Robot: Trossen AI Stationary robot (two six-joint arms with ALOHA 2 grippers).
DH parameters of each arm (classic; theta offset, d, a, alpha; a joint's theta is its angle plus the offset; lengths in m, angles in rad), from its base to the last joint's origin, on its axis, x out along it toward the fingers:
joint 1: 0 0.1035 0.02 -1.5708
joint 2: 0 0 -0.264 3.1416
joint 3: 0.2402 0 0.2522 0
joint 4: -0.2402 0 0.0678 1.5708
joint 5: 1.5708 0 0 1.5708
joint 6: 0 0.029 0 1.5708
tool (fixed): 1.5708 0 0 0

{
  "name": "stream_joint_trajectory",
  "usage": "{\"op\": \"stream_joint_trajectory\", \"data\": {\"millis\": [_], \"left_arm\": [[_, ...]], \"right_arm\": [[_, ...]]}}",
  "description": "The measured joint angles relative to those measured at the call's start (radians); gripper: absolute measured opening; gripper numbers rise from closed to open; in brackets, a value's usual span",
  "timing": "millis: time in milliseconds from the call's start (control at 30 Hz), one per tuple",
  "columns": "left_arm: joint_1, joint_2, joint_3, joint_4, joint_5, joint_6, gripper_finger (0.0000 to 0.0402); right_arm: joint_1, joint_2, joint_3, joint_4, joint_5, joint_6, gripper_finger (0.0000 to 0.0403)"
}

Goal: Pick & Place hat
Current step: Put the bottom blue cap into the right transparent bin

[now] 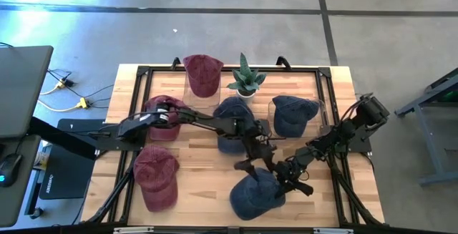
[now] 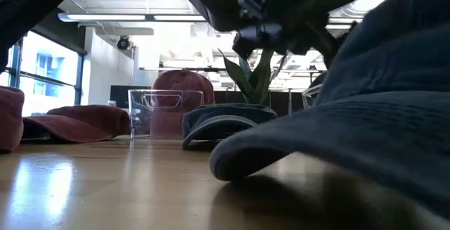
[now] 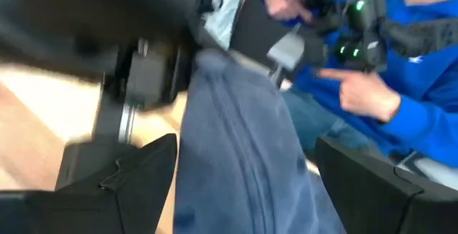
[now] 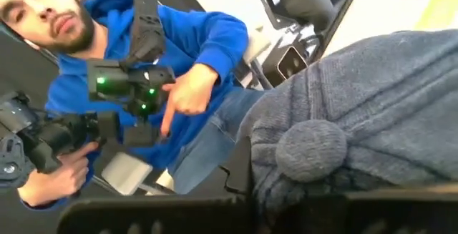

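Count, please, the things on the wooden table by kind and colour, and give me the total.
Dark red fabric caps: 3, at the back, the left and the front left.
Navy blue fabric caps: 3, at the centre, the right and the front.
Green potted plants: 1.
Clear plastic boxes: 2.
Total: 9

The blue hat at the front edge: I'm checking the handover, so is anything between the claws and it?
Nothing visible. The right claw is shut on the blue hat at its side. The left claw stands open just behind the hat's crown, nothing between them. The other hats and the potted plant sit farther back.
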Motion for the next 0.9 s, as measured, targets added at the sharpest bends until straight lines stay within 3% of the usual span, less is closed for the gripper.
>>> {"op": "stream_joint_trajectory", "data": {"millis": [567, 733, 900], "left_arm": [[0.000, 0.016, 0.010, -0.061, 0.067, -0.018, 0.0319], [0.000, 0.016, 0.010, -0.068, 0.194, 0.011, 0.0309], [0.000, 0.010, 0.010, -0.055, 0.298, 0.051, 0.0255]], "right_arm": [[0.001, -0.010, -0.001, 0.022, -0.008, -0.002, 0.0009], [0.025, -0.044, 0.000, 0.010, -0.006, -0.002, 0.0004], [0.055, -0.054, 0.000, -0.052, 0.036, -0.002, 0.0009]]}}
